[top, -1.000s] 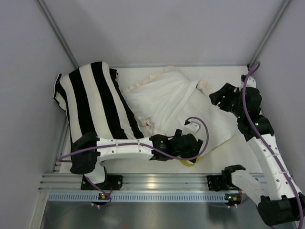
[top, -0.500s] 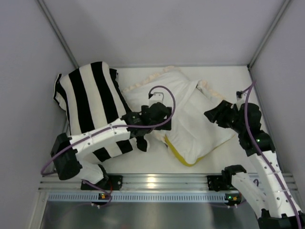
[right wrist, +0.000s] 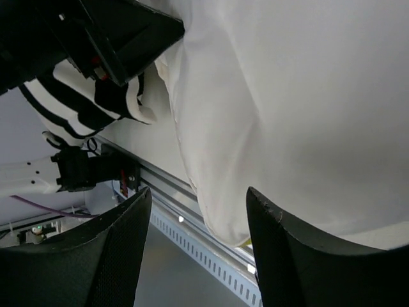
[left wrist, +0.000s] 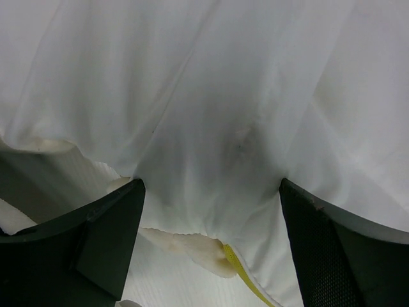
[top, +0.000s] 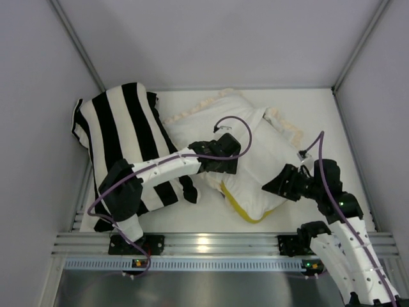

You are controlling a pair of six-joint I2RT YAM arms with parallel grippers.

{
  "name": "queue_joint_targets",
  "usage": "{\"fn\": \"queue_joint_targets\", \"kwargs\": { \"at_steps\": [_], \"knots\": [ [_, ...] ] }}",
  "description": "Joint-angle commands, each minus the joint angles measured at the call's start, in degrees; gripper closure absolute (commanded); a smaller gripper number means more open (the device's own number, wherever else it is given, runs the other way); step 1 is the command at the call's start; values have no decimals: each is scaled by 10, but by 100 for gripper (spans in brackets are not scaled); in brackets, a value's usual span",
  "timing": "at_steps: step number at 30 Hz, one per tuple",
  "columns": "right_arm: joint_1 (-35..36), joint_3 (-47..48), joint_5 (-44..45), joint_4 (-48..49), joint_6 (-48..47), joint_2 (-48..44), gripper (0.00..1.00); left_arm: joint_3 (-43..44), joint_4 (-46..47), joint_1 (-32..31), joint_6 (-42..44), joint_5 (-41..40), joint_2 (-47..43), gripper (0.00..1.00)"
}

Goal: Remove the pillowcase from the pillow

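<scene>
L gripper [left wrist: 211,185]: jaws wide, gripping nothing, white pillow [top: 248,192] fabric bulging btwn fingers. R gripper [right wrist: 198,192]: approx half open, pillow's near corner btwn fingers, no clamp seen. Pillow plump, mid table, yellow band [top: 231,201] on near edge. Cream frilled pillowcase [top: 204,118] bunched over far end, beside striped cushion [top: 118,131].

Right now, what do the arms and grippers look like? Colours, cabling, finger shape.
The left arm and right arm both have white link shells with black joint housings. A purple cable loops loosely along each. The left gripper and right gripper are black, each with two broad wedge-shaped fingers that show a fine mesh texture on the inner faces.
</scene>
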Motion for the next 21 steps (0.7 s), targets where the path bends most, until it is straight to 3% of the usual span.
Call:
{"fn": "queue_joint_targets", "kwargs": {
  "at_steps": [1, 5, 9, 10, 12, 13, 16, 17, 21],
  "knots": [
    [6, 7, 33, -77, -33, -33, 42, 34, 2, 2, 2, 5, 14, 11],
    [8, -1, 55, -104, -42, -46, 43, 38, 15, 2, 2, 16, 33, 12],
    [8, -11, 91, -112, -53, -40, 43, 32, 27, 3, 4, 26, 45, 21],
    [8, -18, 95, -95, -51, -36, 43, 31, 33, 3, 5, 29, 47, 34],
    [8, -53, 78, -62, -46, -13, 43, 23, 37, 3, 3, 37, 51, 47],
    [8, -63, 65, -43, -43, -2, 43, 18, 42, 3, 3, 41, 50, 63],
    [8, -97, 11, 38, -23, 71, 43, -12, 53, 3, -5, 57, 42, 95],
    [8, -107, -1, 84, -17, 85, 43, -21, 60, 2, -7, 61, 39, 100],
    [9, -98, 45, 167, -5, 166, 43, -75, 87, -3, -31, 81, 7, 100]
  ]
}}
